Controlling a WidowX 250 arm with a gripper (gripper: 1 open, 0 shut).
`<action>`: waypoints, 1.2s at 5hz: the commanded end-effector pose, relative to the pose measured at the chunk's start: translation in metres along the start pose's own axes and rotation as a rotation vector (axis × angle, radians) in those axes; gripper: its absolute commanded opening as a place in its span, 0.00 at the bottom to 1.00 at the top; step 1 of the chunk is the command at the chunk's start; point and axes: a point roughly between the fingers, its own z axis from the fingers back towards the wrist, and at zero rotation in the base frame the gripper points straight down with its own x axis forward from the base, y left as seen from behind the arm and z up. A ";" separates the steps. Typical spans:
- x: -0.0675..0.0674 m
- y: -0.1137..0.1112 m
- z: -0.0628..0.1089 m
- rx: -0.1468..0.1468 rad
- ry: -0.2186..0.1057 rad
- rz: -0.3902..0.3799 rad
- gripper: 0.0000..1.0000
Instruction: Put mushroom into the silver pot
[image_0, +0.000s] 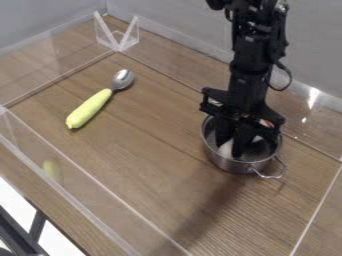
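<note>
Mushroom (238, 148), seemingly, in silver pot (222, 156) under gripper (242, 140)

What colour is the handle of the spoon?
Yellow: the handle shows clearly in the camera view.

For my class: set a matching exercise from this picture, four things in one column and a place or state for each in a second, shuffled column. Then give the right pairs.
Column 1
1. silver pot
2. yellow spoon handle
3. silver spoon bowl
4. hand

Column 2
A. is joined to the yellow handle, at the end toward the back
B. points straight down into the pot
C. stands on the right side of the table, under the arm
D. lies on the left side of the table, slanted

Pairs: 1-C, 2-D, 3-A, 4-B
</note>
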 end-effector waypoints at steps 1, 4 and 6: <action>0.011 0.001 0.028 -0.016 -0.085 0.009 1.00; 0.014 0.006 0.032 -0.020 -0.082 0.010 0.00; 0.019 0.002 0.022 -0.025 -0.075 -0.001 0.00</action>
